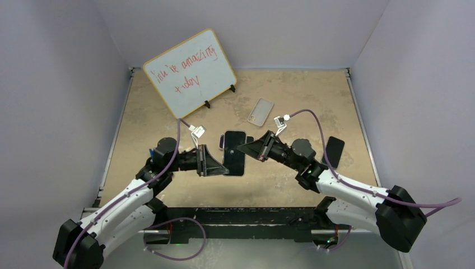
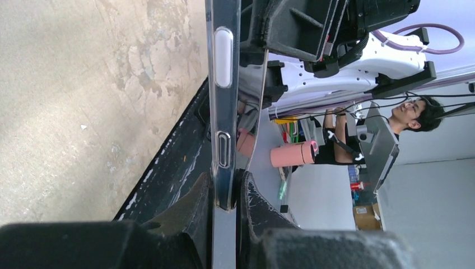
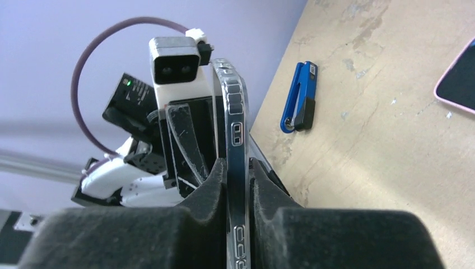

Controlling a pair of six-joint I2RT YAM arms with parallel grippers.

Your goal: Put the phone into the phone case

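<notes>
Both the left fingers (image 2: 193, 210) and right fingers (image 3: 210, 190) pinch the clear phone case (image 2: 223, 112) around the phone (image 1: 234, 154); I'd press each corner home evenly, without twisting.

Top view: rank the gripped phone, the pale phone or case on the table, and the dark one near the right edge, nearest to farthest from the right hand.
1. Held phone, clamped in the right hand at centre.
2. Pale phone or case, just beyond, toward the back.
3. Dark phone or case, far off to the right.
</notes>
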